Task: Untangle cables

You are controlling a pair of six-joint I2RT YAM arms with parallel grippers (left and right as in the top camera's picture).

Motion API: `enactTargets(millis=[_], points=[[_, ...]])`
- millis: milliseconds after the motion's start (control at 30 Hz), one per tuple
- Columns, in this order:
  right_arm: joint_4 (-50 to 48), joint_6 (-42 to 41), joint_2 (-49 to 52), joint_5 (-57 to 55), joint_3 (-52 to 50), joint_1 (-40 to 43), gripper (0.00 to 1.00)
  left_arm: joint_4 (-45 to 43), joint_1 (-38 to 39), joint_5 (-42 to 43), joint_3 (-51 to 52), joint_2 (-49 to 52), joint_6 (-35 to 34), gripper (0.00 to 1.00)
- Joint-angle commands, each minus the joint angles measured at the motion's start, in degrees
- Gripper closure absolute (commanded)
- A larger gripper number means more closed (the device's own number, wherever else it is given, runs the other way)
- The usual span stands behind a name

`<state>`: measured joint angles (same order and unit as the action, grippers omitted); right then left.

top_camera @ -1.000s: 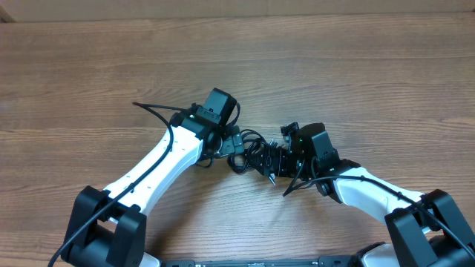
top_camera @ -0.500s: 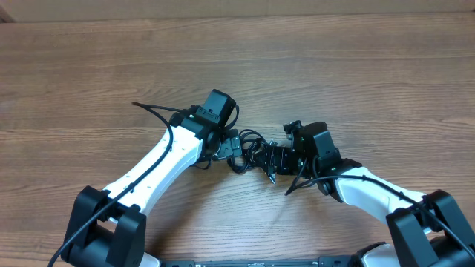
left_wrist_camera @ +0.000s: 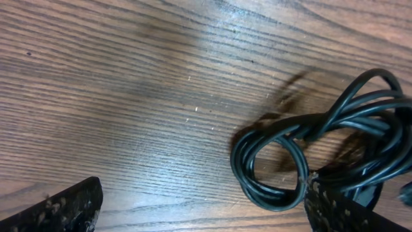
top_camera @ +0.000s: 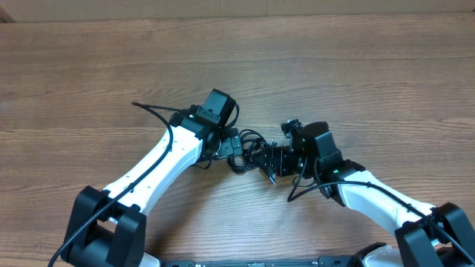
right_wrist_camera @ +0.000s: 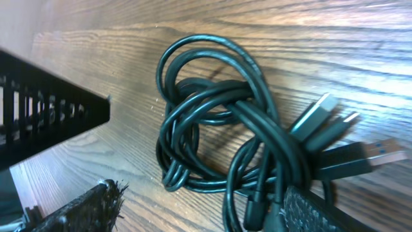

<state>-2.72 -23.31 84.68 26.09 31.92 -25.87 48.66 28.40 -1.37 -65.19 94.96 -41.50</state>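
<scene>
Black cables (right_wrist_camera: 248,119) knotted, wooden table (top_camera: 334,67)

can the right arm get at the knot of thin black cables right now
Probably yes: the right gripper is open just above the knot of thin black cables, with a finger on either side of the bundle, and nothing lies over it.

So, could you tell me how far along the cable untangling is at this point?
Done: nothing visible yet; the cables lie tightly knotted together, with the plugs bunched at one side. In hand: the right gripper straddles them, jaws open, gripping nothing; the left gripper sits open beside a loop. Left: gripping and pulling every cord apart.
</scene>
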Motion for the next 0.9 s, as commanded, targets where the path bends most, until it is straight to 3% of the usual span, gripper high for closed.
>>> enactTargets(millis=[0,700,800,867], points=[[-0.1,1.1,1.6,-0.6,1.2,-1.4,0.20,-0.1,-0.2,-0.9,-0.2,0.6,-2.5,0.00],[-2.5,0.6,6.8,-5.5,1.2,-6.1,0.27,-2.3,-0.3,-1.4,-0.2,0.6,-2.9,0.01],[-3.3,-0.9,8.2,-5.5,1.2,-6.1,0.36,-2.6,-0.8,-1.4,-0.2,0.6,-2.9,0.00],[-3.7,-2.6,9.3,-5.5,1.2,-6.1,0.53,-2.6,-1.2,-1.4,-0.2,0.6,-2.9,0.00]])
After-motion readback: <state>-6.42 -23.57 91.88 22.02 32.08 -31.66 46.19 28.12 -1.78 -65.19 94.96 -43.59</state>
